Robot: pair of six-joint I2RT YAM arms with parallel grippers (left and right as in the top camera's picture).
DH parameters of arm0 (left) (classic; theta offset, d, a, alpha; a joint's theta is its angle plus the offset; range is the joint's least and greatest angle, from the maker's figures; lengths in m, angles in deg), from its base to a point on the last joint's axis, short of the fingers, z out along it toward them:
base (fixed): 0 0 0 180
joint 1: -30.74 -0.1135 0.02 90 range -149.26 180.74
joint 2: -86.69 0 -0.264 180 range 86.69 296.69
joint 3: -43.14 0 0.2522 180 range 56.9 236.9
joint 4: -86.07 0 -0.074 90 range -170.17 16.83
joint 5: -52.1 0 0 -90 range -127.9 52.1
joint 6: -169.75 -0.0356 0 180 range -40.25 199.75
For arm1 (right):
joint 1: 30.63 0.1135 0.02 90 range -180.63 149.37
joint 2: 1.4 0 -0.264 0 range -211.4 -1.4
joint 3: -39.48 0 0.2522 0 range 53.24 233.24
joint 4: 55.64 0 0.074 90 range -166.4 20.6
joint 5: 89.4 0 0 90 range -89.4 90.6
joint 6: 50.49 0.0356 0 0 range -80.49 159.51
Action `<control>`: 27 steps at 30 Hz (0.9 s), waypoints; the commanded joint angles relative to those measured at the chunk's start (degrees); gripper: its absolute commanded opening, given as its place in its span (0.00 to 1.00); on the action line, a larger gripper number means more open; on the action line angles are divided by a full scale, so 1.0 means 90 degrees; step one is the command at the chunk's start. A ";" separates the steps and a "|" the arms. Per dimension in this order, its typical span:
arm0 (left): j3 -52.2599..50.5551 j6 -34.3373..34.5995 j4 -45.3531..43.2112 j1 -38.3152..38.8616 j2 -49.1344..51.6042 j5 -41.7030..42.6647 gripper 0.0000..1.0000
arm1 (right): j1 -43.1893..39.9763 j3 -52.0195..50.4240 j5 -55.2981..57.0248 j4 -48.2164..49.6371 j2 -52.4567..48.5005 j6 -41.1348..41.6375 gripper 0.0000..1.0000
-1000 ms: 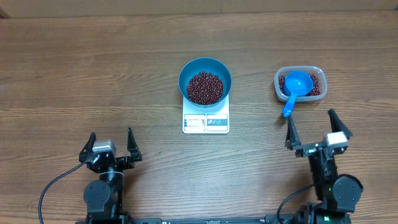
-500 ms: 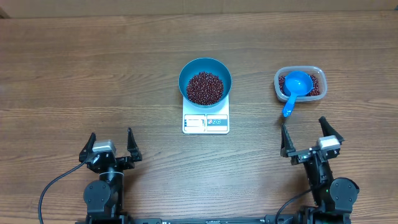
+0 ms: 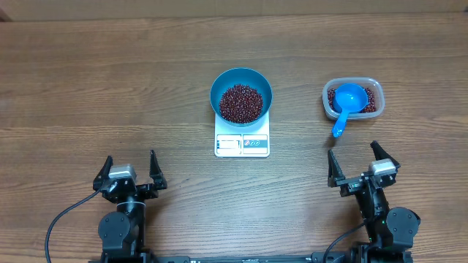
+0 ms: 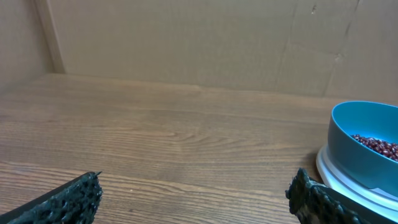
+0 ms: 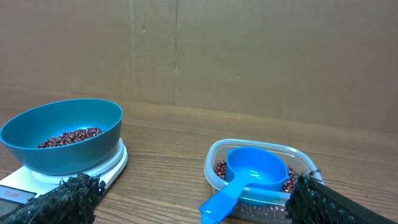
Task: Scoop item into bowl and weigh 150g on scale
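The blue bowl sits on the white scale at the table's middle, with a pile of dark red-brown beans inside. The wrist views show the same bowl and scale. At the near left my left gripper stands open over bare wood, holding nothing. My right gripper is open too, just in front of the blue scoop and not touching it.
A clear plastic tub at the right holds more beans and the scoop, whose handle sticks out over its near rim. A cardboard wall closes the far side of the table.
The right gripper has drawn back toward the near edge and a little left, still open. The left arm, bowl and scoop have not moved.
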 commanded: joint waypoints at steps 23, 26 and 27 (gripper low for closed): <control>-0.0027 -0.0097 -0.0007 -0.0073 -0.0068 0.0053 0.99 | 0.0034 -0.0066 -0.0114 0.0010 0.0073 -0.0170 1.00; -0.0027 -0.0097 -0.0007 -0.0073 -0.0068 0.0056 0.99 | 0.0034 -0.0066 -0.0255 0.0012 0.0073 -0.0522 1.00; -0.0027 -0.0097 -0.0010 -0.0073 -0.0068 0.0056 0.99 | 0.0034 -0.0066 -0.0253 0.0012 0.0075 -0.0534 1.00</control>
